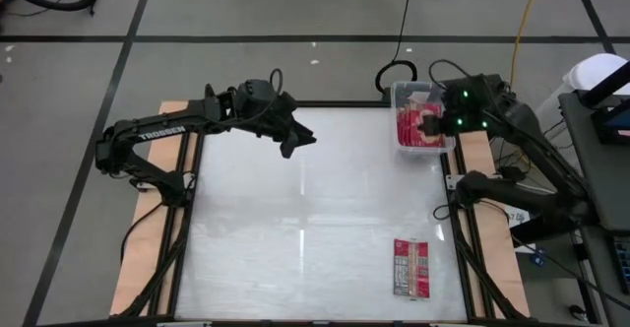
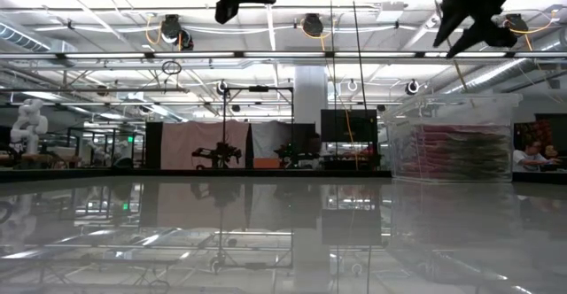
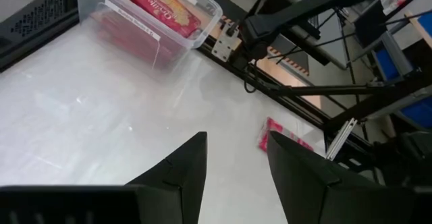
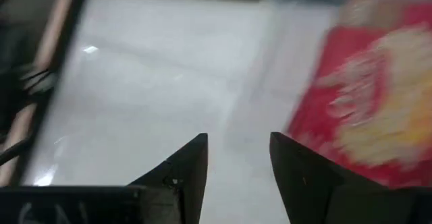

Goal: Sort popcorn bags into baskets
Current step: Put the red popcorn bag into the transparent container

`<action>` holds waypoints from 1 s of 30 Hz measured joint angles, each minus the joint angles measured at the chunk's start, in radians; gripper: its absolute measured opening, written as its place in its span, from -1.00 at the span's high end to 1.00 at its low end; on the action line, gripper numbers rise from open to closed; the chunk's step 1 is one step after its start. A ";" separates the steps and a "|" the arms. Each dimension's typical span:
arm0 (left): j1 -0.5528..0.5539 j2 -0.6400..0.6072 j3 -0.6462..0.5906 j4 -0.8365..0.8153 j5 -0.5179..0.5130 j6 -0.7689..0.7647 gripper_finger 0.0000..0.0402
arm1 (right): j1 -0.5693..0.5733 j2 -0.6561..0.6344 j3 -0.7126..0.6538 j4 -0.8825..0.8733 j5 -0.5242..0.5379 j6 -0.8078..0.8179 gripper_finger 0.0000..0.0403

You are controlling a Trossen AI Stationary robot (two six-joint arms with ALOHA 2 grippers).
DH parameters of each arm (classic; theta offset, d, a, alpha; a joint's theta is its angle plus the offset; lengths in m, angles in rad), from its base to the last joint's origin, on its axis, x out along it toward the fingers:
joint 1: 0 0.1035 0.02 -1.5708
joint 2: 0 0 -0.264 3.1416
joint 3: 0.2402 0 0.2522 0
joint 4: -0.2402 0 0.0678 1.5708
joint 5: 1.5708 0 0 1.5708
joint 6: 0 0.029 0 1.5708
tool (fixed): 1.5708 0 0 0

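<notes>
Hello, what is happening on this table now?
A two-arm robot sorts popcorn bags into a clear bin at the table's far right corner. The right gripper hangs open and empty above the bin, which holds a stack of bags. One bag lies on the table. The left gripper waits open and empty.

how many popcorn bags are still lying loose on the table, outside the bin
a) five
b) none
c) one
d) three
c, a single popcorn bag lies on the table near its front right corner, while the other bags sit stacked inside the clear bin at the back right.
</notes>
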 joint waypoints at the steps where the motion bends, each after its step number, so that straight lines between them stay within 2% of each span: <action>1: 0.000 0.000 0.000 0.000 0.000 0.005 0.22 | 0.030 -0.017 0.000 -0.010 -0.013 0.033 0.24; 8: -0.008 0.000 0.000 -0.036 0.000 0.041 0.22 | 0.252 -0.100 0.000 -0.044 -0.026 0.316 0.24; 14: -0.033 0.000 0.000 -0.108 0.000 0.056 0.22 | 0.469 -0.079 0.000 -0.007 -0.017 0.498 0.24; 20: -0.088 0.000 0.000 -0.224 0.000 0.053 0.22 | 0.673 0.031 0.000 0.128 0.005 0.544 0.24; 30: -0.212 0.000 0.000 -0.330 -0.012 0.060 0.22 | 0.940 0.193 0.000 0.153 0.030 0.580 0.24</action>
